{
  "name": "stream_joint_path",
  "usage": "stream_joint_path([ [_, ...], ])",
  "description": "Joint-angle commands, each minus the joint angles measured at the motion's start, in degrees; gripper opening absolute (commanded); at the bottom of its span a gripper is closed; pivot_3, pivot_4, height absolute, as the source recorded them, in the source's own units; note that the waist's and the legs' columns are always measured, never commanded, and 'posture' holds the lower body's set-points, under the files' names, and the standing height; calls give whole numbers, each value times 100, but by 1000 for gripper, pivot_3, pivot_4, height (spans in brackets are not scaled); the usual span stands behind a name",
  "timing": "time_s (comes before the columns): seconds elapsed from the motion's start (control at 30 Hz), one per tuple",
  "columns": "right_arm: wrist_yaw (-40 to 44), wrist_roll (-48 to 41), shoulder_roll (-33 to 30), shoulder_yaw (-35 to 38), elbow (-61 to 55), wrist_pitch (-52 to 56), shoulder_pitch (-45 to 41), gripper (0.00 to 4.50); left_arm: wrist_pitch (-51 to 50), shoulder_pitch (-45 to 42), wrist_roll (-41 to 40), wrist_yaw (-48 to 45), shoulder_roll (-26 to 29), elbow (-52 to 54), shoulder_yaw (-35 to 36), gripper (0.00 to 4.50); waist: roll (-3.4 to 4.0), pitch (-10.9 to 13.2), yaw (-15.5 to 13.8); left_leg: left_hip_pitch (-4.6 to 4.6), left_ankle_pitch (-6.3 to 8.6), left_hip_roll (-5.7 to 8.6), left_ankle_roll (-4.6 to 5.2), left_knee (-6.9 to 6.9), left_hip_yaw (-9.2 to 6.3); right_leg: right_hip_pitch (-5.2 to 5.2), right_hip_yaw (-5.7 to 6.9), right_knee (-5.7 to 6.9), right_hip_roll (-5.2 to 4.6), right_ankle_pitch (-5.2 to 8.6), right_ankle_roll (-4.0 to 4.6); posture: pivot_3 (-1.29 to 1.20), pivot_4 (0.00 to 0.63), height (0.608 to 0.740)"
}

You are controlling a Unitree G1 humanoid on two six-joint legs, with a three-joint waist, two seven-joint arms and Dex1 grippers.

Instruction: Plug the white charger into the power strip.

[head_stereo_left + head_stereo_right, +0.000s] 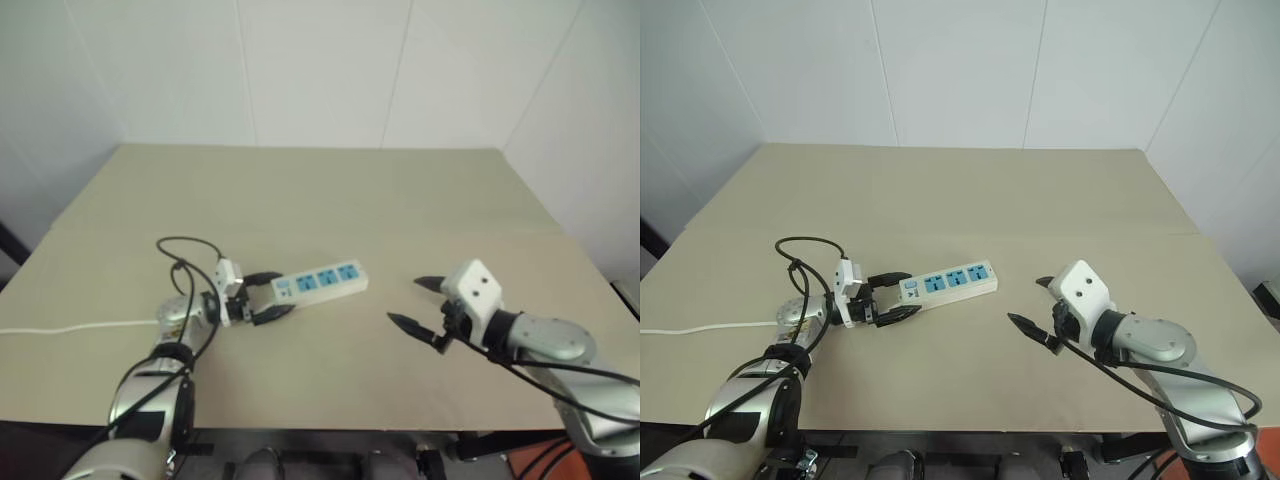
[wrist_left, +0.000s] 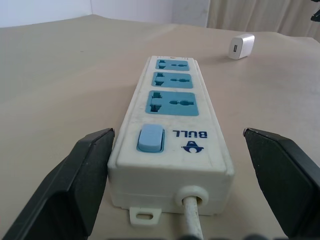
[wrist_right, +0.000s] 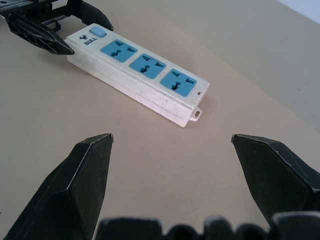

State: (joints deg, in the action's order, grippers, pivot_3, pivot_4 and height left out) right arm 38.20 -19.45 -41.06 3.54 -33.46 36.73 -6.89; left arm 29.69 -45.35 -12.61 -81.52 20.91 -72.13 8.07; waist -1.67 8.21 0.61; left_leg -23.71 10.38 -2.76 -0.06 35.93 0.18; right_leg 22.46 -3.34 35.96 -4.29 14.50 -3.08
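The power strip (image 1: 322,280), a white bar with three blue sockets, lies flat on the tan table to the left of its middle. My left gripper (image 1: 287,292) is open, and its black fingers (image 2: 85,175) flank the strip's switch end without closing on it. The white charger (image 2: 242,46) lies on the table past the strip's far end, seen in the left wrist view. My right gripper (image 1: 403,300) hovers open and empty to the right of the strip, pointing at it (image 3: 140,75).
The strip's thin white cord (image 1: 70,327) runs off to the left across the table (image 1: 330,200). White walls rise close behind the table's far edge and along its right side. Bare tabletop lies between the strip and my right gripper.
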Motion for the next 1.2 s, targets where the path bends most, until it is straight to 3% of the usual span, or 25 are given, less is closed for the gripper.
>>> stream_joint_path([
  [0.03, -43, -78, -42, 192, -214, 8, -16, 4500, 55, -128, 167, 98, 33, -66, 10, 4493, 0, 0, 0, 0, 0, 0, 0, 0, 0, 0, 0, 0, 0, 0, 0, 0, 150, 740],
  [0.23, -88, -48, -14, 157, -227, 21, -16, 4500, 81, -147, 311, 277, -49, -114, 33, 4493, 0, 0, -5, 11, 0, 0, 0, 0, 0, -9, 0, 0, 0, 0, 0, 0, 150, 740],
  [0.43, -126, -53, -18, 182, -252, 32, 27, 4500, -23, -175, 263, 271, -177, -128, 204, 3216, 0, 0, -40, 13, 0, 1, 0, 0, 0, -12, 1, -1, -1, 1, -1, 0, 150, 740],
  [0.6, -171, -60, -26, 182, -281, 35, 55, 4500, 13, -185, 369, 280, -241, -102, 193, 3216, 0, 0, -49, 13, 0, 1, 0, -1, 0, -12, 1, -1, -1, 0, 0, 0, 150, 740],
  [0.8, -73, -177, -252, 367, -414, 292, 60, 4500, -86, -310, 315, -388, -275, 43, 121, 3216, 0, 0, -71, 6, 0, 2, 0, 0, 0, -10, 2, -4, -2, 0, 0, 0, 150, 740],
  [0.9, 127, -426, -638, 567, -481, 695, -126, 4500, -14, -320, 312, -745, -324, 122, 73, 3216, 0, 0, -75, -1, 0, 4, 0, 1, 1, -6, 2, -6, -5, 0, 0, 0, 150, 740],
  [1.03, 752, -482, -1738, 397, -60, 1223, -725, 4500, 29, -286, 291, -1084, -375, 287, -263, 3216, 1, 0, -71, -1, 0, 3, 0, 1, 0, -3, 3, -6, -5, 0, 1, 0, 150, 740],
  [1.2, 1800, 207, -2768, -1029, 1232, 1215, -2244, 4500, 37, -215, 37, -1098, -354, 559, -886, 3216, 2, 0, -42, -3, 0, 1, 0, -4, 0, 0, 4, -12, -5, 0, 1, 0, 150, 740],
])
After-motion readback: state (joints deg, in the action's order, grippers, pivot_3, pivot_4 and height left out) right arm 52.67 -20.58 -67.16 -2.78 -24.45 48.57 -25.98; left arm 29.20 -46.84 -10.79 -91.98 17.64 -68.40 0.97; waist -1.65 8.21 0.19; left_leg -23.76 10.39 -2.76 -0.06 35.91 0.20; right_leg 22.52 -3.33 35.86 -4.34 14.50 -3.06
